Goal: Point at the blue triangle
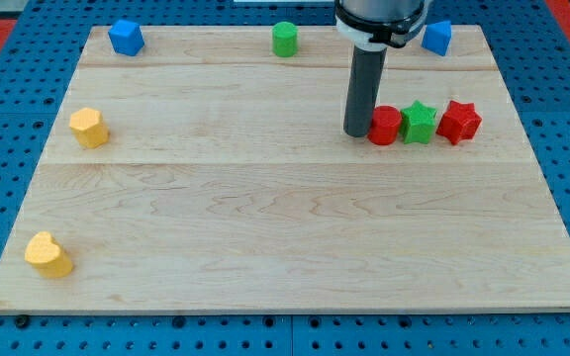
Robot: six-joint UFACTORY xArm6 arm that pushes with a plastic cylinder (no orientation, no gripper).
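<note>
The blue triangle (437,38) sits at the view's top right edge of the wooden board, just right of the arm's body. My tip (356,132) rests on the board right of centre, touching or just left of a red cylinder (385,126). The tip is well below and to the left of the blue triangle. A green star (420,122) and a red star (459,122) stand in a row to the right of the red cylinder.
A blue block (125,38) sits at the top left and a green cylinder (284,40) at the top centre. A yellow block (89,128) is at the left edge and a yellow heart-like block (47,254) at the bottom left. The board (285,227) lies on a blue pegboard.
</note>
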